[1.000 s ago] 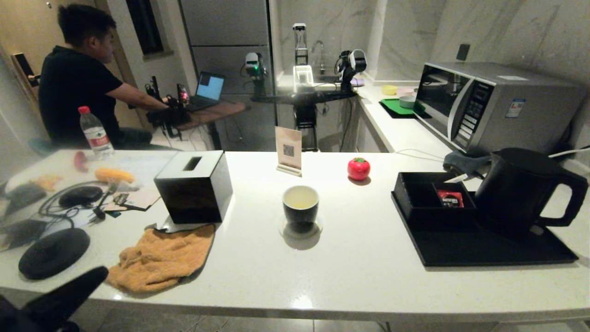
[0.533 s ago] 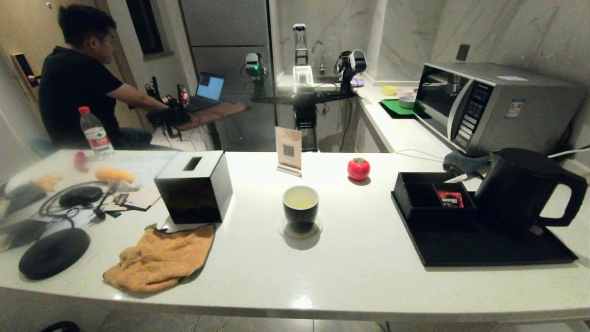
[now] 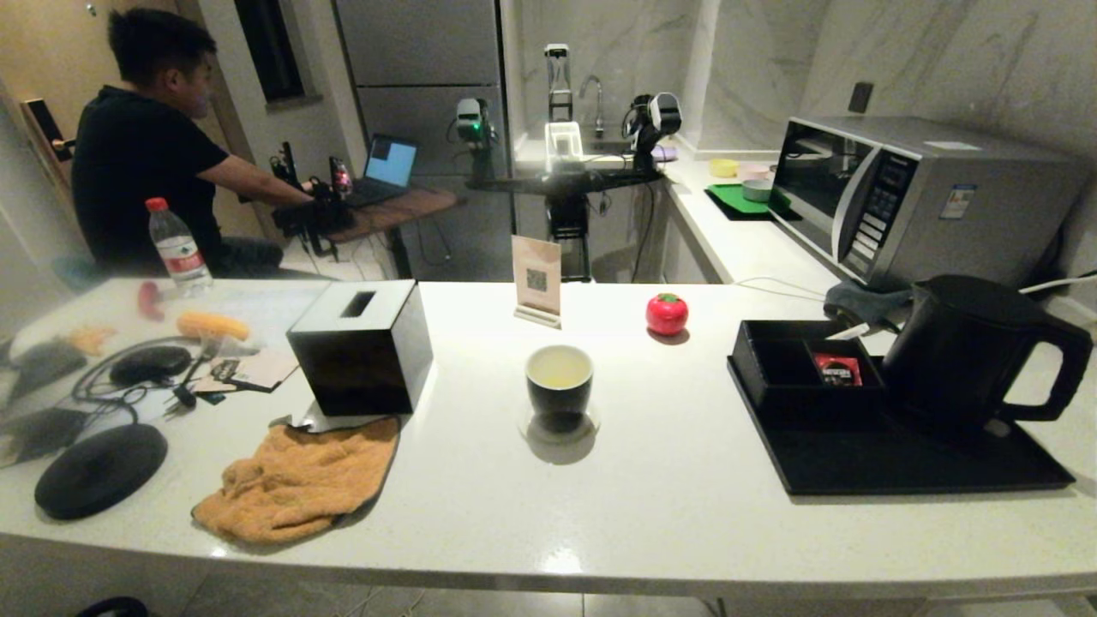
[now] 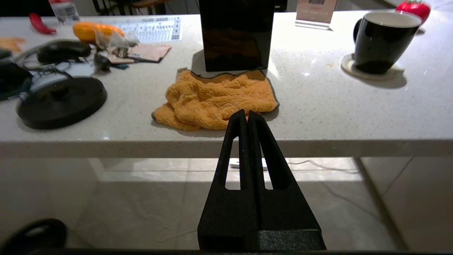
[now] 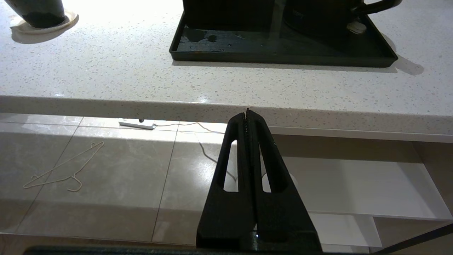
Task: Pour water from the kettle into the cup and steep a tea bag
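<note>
Black kettle (image 3: 960, 351): looked heavy, rigid; best taken by its loop handle.
Grippers: left (image 4: 247, 115), right (image 5: 247, 112) both pressed together, empty.

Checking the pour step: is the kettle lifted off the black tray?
No, the kettle stands on the black tray, with no gripper near it.

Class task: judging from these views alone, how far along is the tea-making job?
Apparently finished or nearly so. The cup on its coaster holds pale yellowish liquid; no tea bag is visible. The kettle stands on the black tray. Nothing in hand: left gripper and right gripper are shut, empty, below the counter edge.
</note>
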